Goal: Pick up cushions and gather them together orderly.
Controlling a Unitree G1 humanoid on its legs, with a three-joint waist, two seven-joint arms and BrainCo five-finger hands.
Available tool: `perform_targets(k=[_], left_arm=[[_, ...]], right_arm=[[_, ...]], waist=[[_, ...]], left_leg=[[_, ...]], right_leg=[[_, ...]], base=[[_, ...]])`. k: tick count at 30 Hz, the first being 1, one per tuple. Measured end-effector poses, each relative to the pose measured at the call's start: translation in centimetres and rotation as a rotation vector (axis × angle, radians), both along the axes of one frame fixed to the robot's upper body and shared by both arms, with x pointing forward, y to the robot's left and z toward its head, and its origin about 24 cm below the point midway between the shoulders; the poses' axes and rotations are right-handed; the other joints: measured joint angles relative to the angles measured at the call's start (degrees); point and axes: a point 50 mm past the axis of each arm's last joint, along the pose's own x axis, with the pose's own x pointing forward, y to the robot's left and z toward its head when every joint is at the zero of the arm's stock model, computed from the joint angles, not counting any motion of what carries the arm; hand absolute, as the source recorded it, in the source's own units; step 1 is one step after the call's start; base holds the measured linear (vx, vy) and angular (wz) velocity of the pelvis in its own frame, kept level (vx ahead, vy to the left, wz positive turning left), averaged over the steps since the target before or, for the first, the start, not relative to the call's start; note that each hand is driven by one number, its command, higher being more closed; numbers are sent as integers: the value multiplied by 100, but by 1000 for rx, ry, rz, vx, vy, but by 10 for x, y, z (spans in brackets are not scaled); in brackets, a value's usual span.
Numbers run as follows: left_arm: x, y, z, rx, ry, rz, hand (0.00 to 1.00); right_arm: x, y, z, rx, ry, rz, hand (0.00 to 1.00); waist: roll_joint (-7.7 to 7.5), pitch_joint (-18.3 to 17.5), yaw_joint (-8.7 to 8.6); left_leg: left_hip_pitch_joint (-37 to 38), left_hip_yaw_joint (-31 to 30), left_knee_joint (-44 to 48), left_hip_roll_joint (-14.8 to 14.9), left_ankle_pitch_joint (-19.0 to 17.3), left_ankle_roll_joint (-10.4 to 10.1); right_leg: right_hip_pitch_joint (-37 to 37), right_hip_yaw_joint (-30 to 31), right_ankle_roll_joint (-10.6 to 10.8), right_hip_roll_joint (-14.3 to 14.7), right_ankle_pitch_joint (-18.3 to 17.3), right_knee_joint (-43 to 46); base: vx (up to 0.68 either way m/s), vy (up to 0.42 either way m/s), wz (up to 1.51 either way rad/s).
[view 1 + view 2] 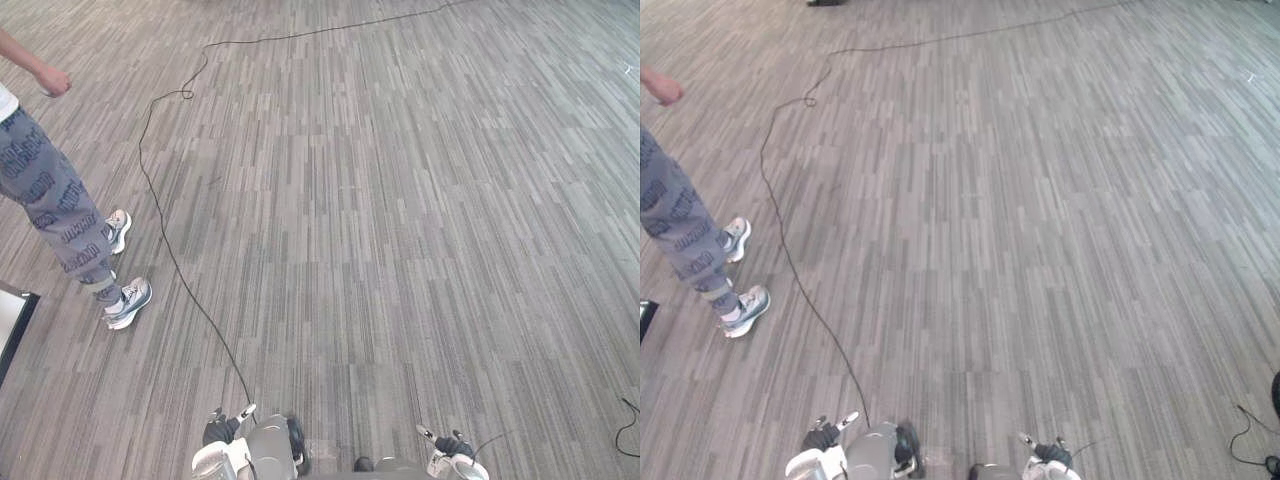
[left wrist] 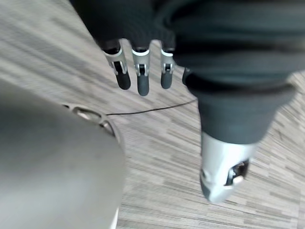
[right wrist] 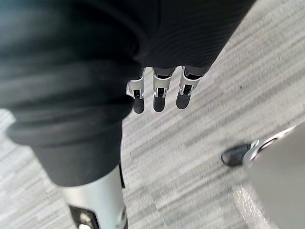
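**Hazards while searching for cushions**

Left eye view: person (image 1: 60, 215) is standing at the robot's left on the grey striped carpet floor (image 1: 400, 200), with shoes (image 1: 128, 302) close to the robot's likely path. Turning that way is risking a collision. Dark-edged white board (image 1: 10, 320) is poking in at the left edge and is also getting in the way of a turn. Where the cushions are lying, I cannot tell.

Right eye view: floor is running flat and open ahead and to the right, so that side is looking safer.

Left wrist view: left robot hand (image 2: 139, 71) is hanging with fingers straight, holding nothing.

Right wrist view: right robot hand (image 3: 159, 93) is hanging loose and empty too. Low-pile carpet is probably giving decent footing. Stooping for a cushion is likely risking balance more than grip.
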Motion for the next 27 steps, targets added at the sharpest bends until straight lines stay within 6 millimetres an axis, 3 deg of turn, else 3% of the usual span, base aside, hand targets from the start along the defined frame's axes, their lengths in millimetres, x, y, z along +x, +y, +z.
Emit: perform_targets(k=[2,3,4,6,7,9,10,11,13,14,15,16,17,18,19,20,21,22,23,24,25,27], left_arm=[[2,3,1,10,-5,-12,0],[3,4,2,13,-11,-4,0],[2,5,2,17,-8,-7,0],[-2,7,-1,40,34,-61,0],[-1,7,-1,42,38,-72,0],[-4,3,-5,41,79,-102,0],[-3,2,-6,37,81,-102,0],[-5,-2,-7,26,88,-102,0],[-1,-3,-7,30,97,-130,0],[1,-4,-7,29,95,-136,0],[7,-7,-6,29,84,-159,0],[9,-8,-6,31,81,-165,0],[11,-9,-5,39,77,-190,0],[9,-9,-6,43,88,-197,0],[7,-23,-10,8,103,-206,0],[6,-24,-10,6,103,-206,0],[8,-27,-9,-5,94,-194,0],[10,-28,-8,-13,80,-169,0],[11,-28,-7,-13,74,-162,0],[13,-27,-5,-17,54,-139,0],[19,-24,-2,-8,24,-130,0],[23,-23,1,-3,2,-130,0]], right_arm=[[-3,6,-3,17,21,11,0],[-4,10,-3,20,23,22,0],[-5,11,-3,20,27,25,0],[-4,11,-3,21,24,34,0],[-4,12,-3,21,22,35,0],[1,6,0,-6,1,57,0],[1,5,1,-12,-3,60,0],[7,1,4,-31,-31,71,0],[25,1,11,-44,-86,106,0],[28,0,12,-45,-95,110,0],[31,-2,13,-51,-104,118,0],[31,-3,13,-54,-103,119,0],[29,-5,12,-61,-89,129,0],[22,-8,9,-66,-56,138,0],[25,-20,11,-100,-47,154,0],[25,-20,11,-101,-46,155,0],[25,-23,13,-104,-52,135,0],[26,-24,13,-105,-56,123,0],[25,-24,13,-106,-54,123,0],[24,-25,13,-110,-51,118,0],[22,-20,11,-100,-44,124,0],[19,-15,10,-89,-43,125,0]], waist=[[-117,-101,-13],[-172,-98,6],[-201,-114,14],[-257,-132,-52],[-255,-131,-69],[-136,-52,-128],[-115,-40,-136],[-11,25,-143],[-43,166,-345],[-44,177,-369],[-21,191,-422],[-17,194,-441],[-73,227,-474],[-125,263,-535],[210,263,-525],[226,270,-526],[333,315,-547],[393,350,-562],[416,363,-553],[484,428,-536],[446,450,-456],[360,448,-384]], left_leg=[[-115,86,299,-148,-340,334],[-75,154,590,-138,-593,441],[-18,169,626,-155,-672,475],[687,153,451,-291,-1023,596],[824,140,367,-322,-1054,601],[1855,71,-233,-396,-1123,682],[2041,71,-363,-387,-1141,687],[2578,67,-749,-344,-1236,622],[3193,69,-1060,-314,-1253,595],[3255,58,-1071,-289,-1253,595],[3417,-21,-1149,-212,-1253,595],[3469,-92,-1185,-199,-1253,595],[3612,-288,-1281,-227,-1254,591],[3927,-583,-1366,-261,-1299,446],[3992,-763,-1194,65,-1123,40],[3984,-779,-1162,77,-1103,6],[3785,-901,-541,215,-842,-382],[3305,-963,712,396,-452,-573],[3087,-1017,1226,480,-205,-662],[2512,-1105,2731,779,-181,-820],[1833,-921,4024,1104,-679,-654],[1491,-754,4173,1171,-901,-494]], right_leg=[[-42,47,199,-234,86,44],[-163,153,365,-343,178,493],[-223,180,399,-373,198,716],[-978,259,625,-526,587,3120],[-1127,270,686,-537,625,3546],[-1965,156,522,-465,457,5395],[-2118,76,438,-439,397,5566],[-2613,-261,196,-369,188,5799],[-3288,-917,-108,-345,-91,5046],[-3445,-984,-121,-290,-83,4720],[-3702,-1041,-142,-97,243,3554],[-3728,-1034,-134,-43,421,3113],[-3688,-957,-128,37,873,2223],[-3563,-730,-393,126,1948,1654],[-3606,-789,-615,307,1504,2208],[-3606,-789,-618,313,1465,2239],[-3524,-906,-726,331,1143,2464],[-3285,-903,-749,419,871,2469],[-3156,-903,-747,465,800,2408],[-2690,-884,-804,626,681,2206],[-1920,-862,-885,768,527,1857],[-1477,-810,-852,777,414,1590]], base=[[621,294,-22],[591,262,-10],[572,286,-13],[559,261,-4],[538,205,9],[549,135,-3],[579,94,-26],[596,62,-17],[558,-20,12],[514,-98,42],[432,-108,41],[460,-134,64],[501,-169,75],[762,-256,68],[757,-261,39],[737,-269,7],[596,-246,-2],[593,-231,-4],[589,-180,-11],[685,-139,-18],[675,-116,-16],[434,-59,-10]])
